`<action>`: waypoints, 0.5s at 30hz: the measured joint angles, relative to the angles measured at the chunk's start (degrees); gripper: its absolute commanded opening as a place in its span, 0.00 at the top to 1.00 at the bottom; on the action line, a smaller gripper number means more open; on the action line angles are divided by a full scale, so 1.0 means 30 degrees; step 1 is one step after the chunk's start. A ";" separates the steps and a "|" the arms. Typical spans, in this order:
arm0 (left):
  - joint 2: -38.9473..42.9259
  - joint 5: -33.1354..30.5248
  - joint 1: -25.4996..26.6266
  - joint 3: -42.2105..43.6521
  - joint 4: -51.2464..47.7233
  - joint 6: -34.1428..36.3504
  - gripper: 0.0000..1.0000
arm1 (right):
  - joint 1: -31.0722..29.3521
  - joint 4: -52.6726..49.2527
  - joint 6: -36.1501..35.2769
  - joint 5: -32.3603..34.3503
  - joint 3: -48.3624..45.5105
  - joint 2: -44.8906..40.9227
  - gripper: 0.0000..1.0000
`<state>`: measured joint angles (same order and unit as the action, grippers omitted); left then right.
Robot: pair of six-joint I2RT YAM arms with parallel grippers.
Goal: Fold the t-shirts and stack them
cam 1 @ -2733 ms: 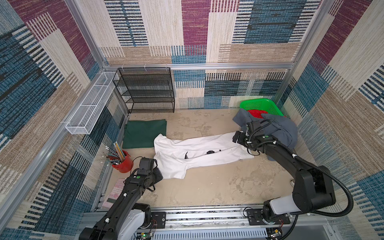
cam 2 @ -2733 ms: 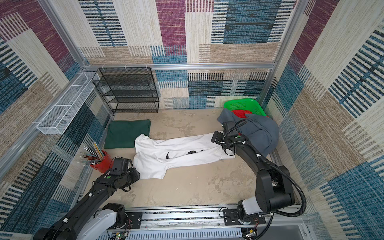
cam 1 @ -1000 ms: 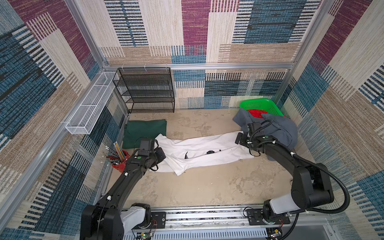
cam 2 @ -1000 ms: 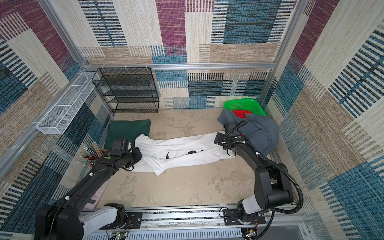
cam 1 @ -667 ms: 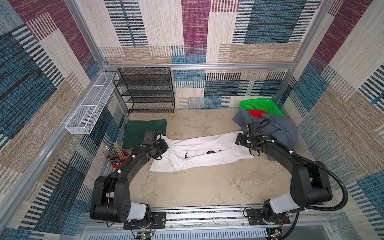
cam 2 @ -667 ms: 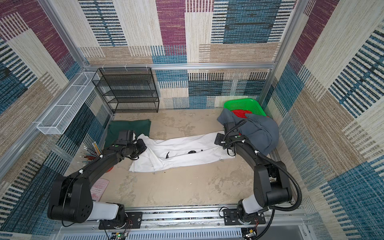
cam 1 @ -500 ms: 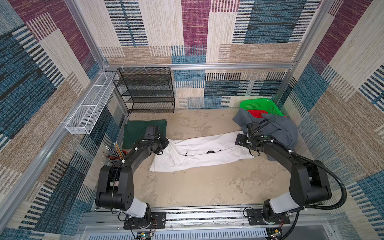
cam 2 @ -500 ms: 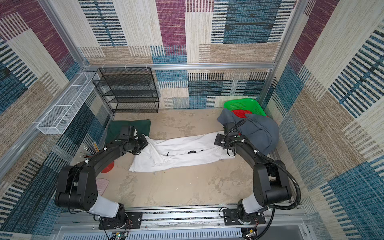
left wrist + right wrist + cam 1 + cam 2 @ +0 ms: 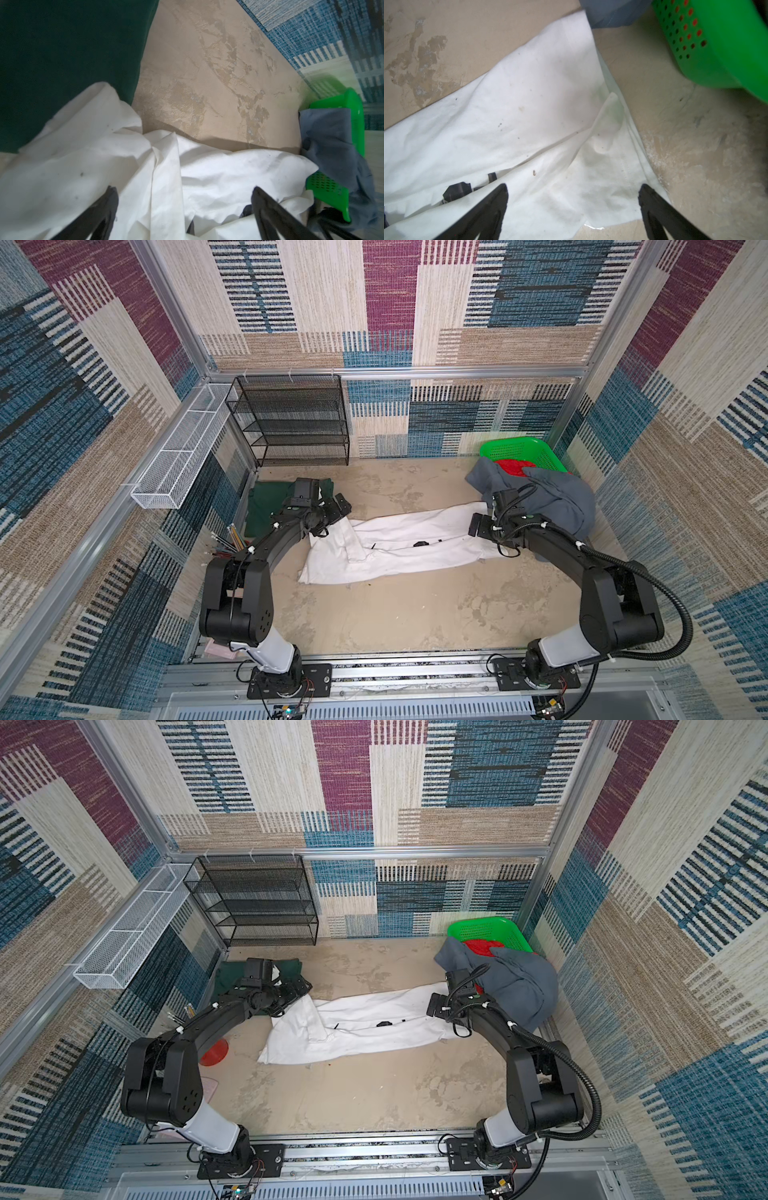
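My left claw is spread wide, gripping nothing, over the left end of the white t-shirt, which lies in a long band across the worktop. My right claw is released too, above its right end. The dark green t-shirt lies flat at far left, and the grey t-shirt drapes over the green basket.
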<state>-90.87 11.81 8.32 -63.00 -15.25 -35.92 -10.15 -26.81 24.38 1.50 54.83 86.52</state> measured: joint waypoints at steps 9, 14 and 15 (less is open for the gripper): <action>0.3898 -0.1807 0.2033 0.3701 -0.0561 0.1049 0.07 | 0.0000 0.0284 0.0029 -0.1013 -0.0306 -0.0554 0.02; 0.4269 -0.1610 0.2703 0.5632 -0.0270 0.0860 0.17 | 0.0022 0.0729 0.0321 -0.1399 -0.0546 -0.0918 0.02; 0.4146 -0.1355 0.2812 0.5901 -0.0204 0.0641 0.20 | 0.0036 0.0772 0.0372 -0.1494 -0.0568 -0.0925 0.02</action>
<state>-78.43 7.75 16.75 -45.30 -15.86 -34.00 -10.04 -24.49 25.50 -2.98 53.12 83.74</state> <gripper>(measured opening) 0.841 0.985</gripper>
